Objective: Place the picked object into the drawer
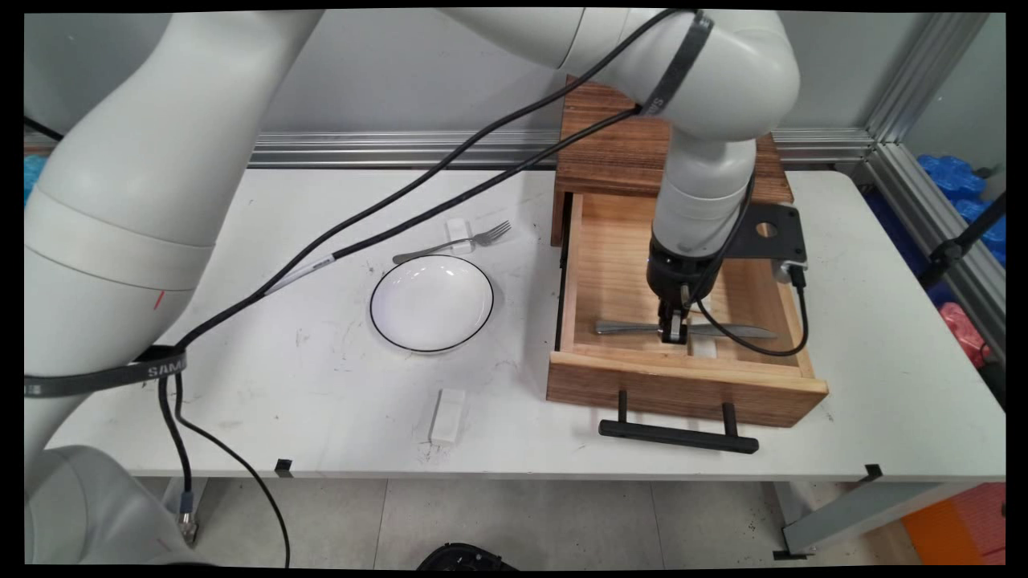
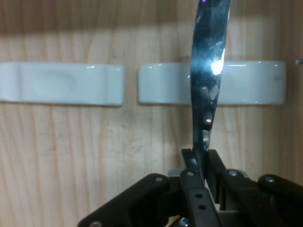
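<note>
Black handle (image 1: pixel 679 433) fronts the open drawer (image 1: pixel 683 389), lower centre-right; just above, the hand (image 1: pixel 673 331) is clamped on a knife (image 1: pixel 626 327) crossing a white rest (image 2: pixel 251 82).

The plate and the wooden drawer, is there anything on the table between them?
No. In the main view the white table is bare between the plate and the drawer.
</note>
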You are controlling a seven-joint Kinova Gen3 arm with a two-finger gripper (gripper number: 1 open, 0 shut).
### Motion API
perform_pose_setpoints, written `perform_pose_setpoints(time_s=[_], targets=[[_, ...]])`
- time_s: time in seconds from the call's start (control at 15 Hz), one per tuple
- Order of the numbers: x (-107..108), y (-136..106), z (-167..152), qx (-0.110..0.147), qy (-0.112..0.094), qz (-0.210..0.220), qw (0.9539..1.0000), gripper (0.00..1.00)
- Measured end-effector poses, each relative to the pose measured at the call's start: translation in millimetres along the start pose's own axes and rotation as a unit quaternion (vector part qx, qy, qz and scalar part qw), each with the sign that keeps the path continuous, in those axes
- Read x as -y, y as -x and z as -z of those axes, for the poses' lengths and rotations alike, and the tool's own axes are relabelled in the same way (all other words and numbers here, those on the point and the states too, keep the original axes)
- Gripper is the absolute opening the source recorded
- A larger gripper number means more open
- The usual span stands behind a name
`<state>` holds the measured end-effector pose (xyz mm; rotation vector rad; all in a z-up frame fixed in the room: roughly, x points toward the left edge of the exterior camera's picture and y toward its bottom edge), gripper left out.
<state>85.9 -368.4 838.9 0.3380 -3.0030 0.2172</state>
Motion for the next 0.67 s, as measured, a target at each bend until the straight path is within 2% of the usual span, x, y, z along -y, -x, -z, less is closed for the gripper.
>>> perform_pose_setpoints(time_s=[0.07, 0.13, 0.67], targets=[[0.5, 0.2, 0.1, 0.001, 0.000, 0.000, 1.0000, 0.00], [1.1, 0.6, 0.3, 0.001, 0.000, 0.001, 1.0000, 1.00], [5.4, -0.7, 2.4, -0.002, -0.001, -0.001, 1.0000, 1.00]])
